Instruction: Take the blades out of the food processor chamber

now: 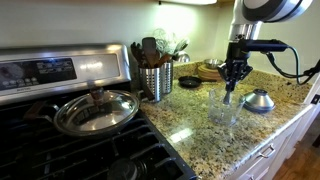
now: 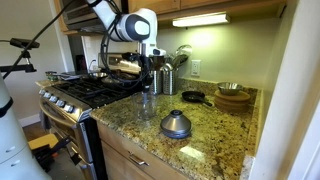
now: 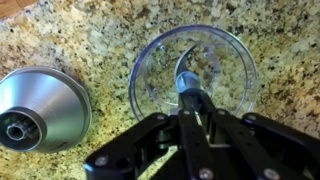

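The food processor chamber (image 3: 150,55) is a clear plastic cup standing upright on the granite counter; it shows in both exterior views (image 1: 224,110) (image 2: 147,103). The blades (image 3: 186,80) are a slim grey spindle with curved metal blades at the base, standing inside the chamber. My gripper (image 3: 195,118) is directly above the chamber, pointing down, with its fingers shut on the top of the spindle. It also shows in both exterior views (image 1: 234,80) (image 2: 148,72). I cannot tell whether the blades' base still rests on the chamber floor.
A silver dome-shaped object (image 3: 40,108) (image 1: 259,100) (image 2: 176,124) lies beside the chamber. A steel utensil holder (image 1: 156,80) stands by the stove. A lidded pan (image 1: 97,110) is on a burner. A black skillet (image 2: 192,97) and steel bowl (image 2: 233,98) sit further back.
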Available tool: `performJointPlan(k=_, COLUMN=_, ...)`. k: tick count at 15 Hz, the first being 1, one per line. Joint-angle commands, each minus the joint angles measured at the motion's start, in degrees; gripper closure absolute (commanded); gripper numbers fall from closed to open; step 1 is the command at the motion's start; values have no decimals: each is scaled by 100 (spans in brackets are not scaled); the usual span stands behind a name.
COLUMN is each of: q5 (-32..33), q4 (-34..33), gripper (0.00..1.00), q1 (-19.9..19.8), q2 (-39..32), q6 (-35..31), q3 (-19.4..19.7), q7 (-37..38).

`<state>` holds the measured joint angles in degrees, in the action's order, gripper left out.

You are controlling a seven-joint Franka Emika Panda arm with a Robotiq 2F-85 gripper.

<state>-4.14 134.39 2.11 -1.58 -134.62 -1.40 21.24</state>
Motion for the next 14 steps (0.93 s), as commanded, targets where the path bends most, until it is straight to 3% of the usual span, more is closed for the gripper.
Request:
performJointPlan(k=1, q5=66, q4=127, gripper=92, q1=5, q2=521, q6=480, q3=-23, q7=69)
performJointPlan(k=7, q5=149, q4=17, gripper=92, q1=40, q2=952, q6=693, q3=-192, q7=80)
performJointPlan(k=14, q5=397, q4=-207, gripper=92, q1=222, q2=1078, q6=597, q3=-683, q7=200)
